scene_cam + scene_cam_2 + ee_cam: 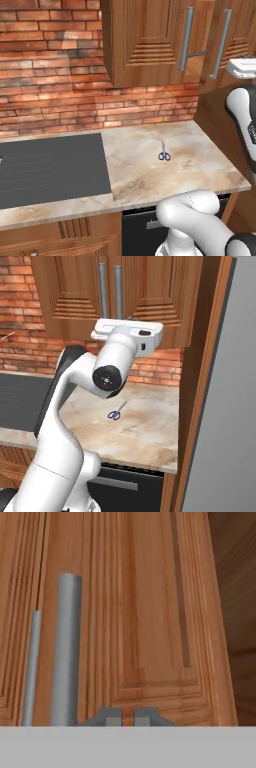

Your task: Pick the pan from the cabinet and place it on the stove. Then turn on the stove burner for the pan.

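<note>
Two raised-panel doors of the reddish-brown wall cabinet (pixel 150 40) hang above the counter, each with a long vertical grey bar handle; in the left base view the right door (pixel 227 45) stands slightly ajar, its handle (pixel 220 44) angled away from the left door's handle (pixel 186 39). Of the pan, only a thin dark grey bar, likely its handle, can be seen in the gap between the doors; the rest is hidden behind the doors. The gripper (pixel 126 717) is raised to the lower part of the cabinet front, and in the hand view its two dark fingertips (pixel 112 717) sit close together, closed with nothing between them, just to the right of a grey bar handle (pixel 65 652) and facing the grooved door panel (pixel 150 612). Whether the fingertips touch the wood cannot be told. In the right base view the white hand (pixel 127 332) sits level just below the two handles (pixel 110 291). Below, a pair of small blue-handled scissors (pixel 164 154) lies on the beige marbled counter (pixel 200 160), well apart from the dark stove (pixel 50 167) top at the left. A red brick wall (pixel 50 75) backs the counter.
</note>
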